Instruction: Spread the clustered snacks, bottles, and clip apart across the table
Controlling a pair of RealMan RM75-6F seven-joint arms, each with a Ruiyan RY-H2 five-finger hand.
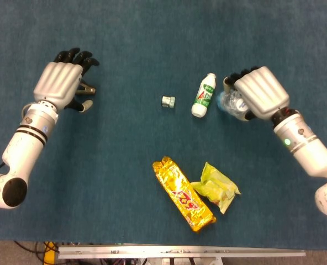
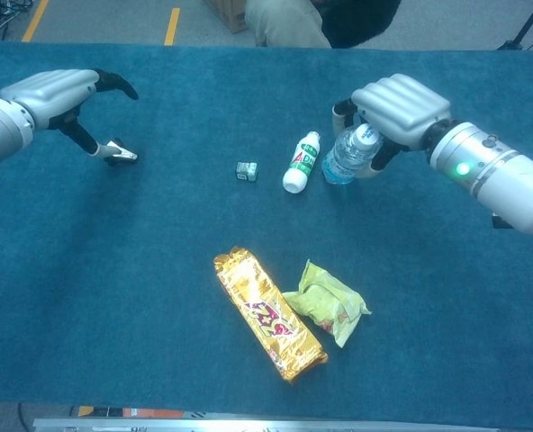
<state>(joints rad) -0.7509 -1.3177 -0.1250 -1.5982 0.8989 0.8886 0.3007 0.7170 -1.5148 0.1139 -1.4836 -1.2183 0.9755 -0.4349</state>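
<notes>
from the head view, your right hand (image 1: pixel 257 93) is wrapped over the clear water bottle (image 1: pixel 231 103), fingers curled down around its top, so you have it gripped; the bottle's base shows at the left edge of the palm. the white bottle (image 1: pixel 203 95) with the green label lies on its side just left of it, cap pointing away from you, close to the water bottle but apart from it. the small box (image 1: pixel 168 101) sits on the blue table cloth (image 1: pixel 152 44) a little further left, on its own. your left hand (image 1: pixel 61 83) hovers far to the left with its dark fingers spread over a small dark and silver object (image 1: pixel 85 88); whether a fingertip touches it is hard to tell from above. the gold snack bar (image 1: pixel 184 193) lies diagonally near the front edge, and the yellow-green snack packet (image 1: pixel 216 187) touches its right side.

from the chest view, your right hand (image 2: pixel 397 108) clamps the neck of the water bottle (image 2: pixel 346 157), which stands tilted with its base on the cloth, just beside the white bottle (image 2: pixel 300 163). the box (image 2: pixel 246 171) lies left of both. your left hand (image 2: pixel 55 95) is spread, holding nothing, its thumb reaching down toward the small object (image 2: pixel 120 153). the gold bar (image 2: pixel 269 314) and the packet (image 2: pixel 325 304) lie together at the front.
</notes>
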